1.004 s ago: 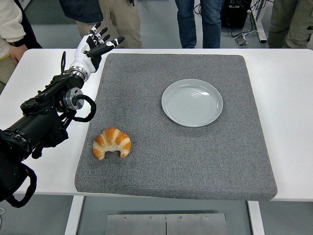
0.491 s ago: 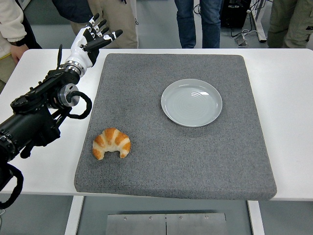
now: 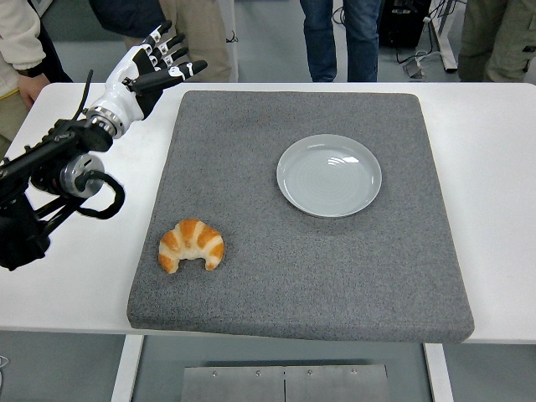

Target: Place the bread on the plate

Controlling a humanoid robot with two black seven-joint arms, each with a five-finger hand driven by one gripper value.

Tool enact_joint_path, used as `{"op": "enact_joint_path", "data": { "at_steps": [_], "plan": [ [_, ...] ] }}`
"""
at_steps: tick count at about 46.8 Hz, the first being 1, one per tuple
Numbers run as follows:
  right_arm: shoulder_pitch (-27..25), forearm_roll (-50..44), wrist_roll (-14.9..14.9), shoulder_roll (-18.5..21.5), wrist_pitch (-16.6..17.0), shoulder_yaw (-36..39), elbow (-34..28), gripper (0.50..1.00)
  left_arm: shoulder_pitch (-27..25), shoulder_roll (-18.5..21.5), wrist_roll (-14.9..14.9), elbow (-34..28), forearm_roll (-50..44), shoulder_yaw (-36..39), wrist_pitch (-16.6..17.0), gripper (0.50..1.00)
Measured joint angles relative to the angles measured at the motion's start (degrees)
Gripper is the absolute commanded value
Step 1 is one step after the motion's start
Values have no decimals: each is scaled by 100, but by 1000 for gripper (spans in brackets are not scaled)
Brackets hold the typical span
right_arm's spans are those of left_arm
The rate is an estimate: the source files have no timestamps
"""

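Head view, going left to right: the left arm [image 3: 50,176] comes in from the left edge over the bare white desk [image 3: 67,276], and the left hand [image 3: 149,69] is up near the far left corner of the grey mat [image 3: 318,276], fingers [image 3: 180,70] spread apart and holding nothing. The bread, a croissant [image 3: 192,244], sits on the mat near its front left corner, well apart from that hand and not touching anything else. Further right, closer to the far side of the mat, there's the pale grey plate [image 3: 329,176] with nothing on it, well apart from the croissant. A few people [image 3: 335,33] are standing along the far side of the desk, only legs and sleeves showing.
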Motion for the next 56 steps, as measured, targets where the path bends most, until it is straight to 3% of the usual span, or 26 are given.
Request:
{"op": "enact_joint_path", "data": {
  "at_steps": [11, 18, 27, 38, 48, 56],
  "plan": [
    [1, 0, 0, 0, 0, 1, 0, 1000, -52, 459, 63, -415, 1125, 216, -50, 980],
    [1, 0, -1, 0, 0, 2, 0, 1000, -49, 899, 197, -647, 1564, 210, -679, 977],
    [1, 0, 0, 0, 0, -2, 0, 1000, -68, 1091, 192, -796, 2591, 204, -831, 974],
    [1, 0, -1, 0, 0, 0, 0, 1000, -126, 1700, 224, -1254, 3041, 219, -1584, 974],
    [0, 0, -1, 0, 0, 0, 0, 1000, -121, 2113, 465, -1753, 3851, 214, -1664, 968],
    [0, 0, -1, 0, 0, 1, 0, 1000, -183, 2351, 472, -1960, 4253, 208, -1748, 939]
  ]
}}
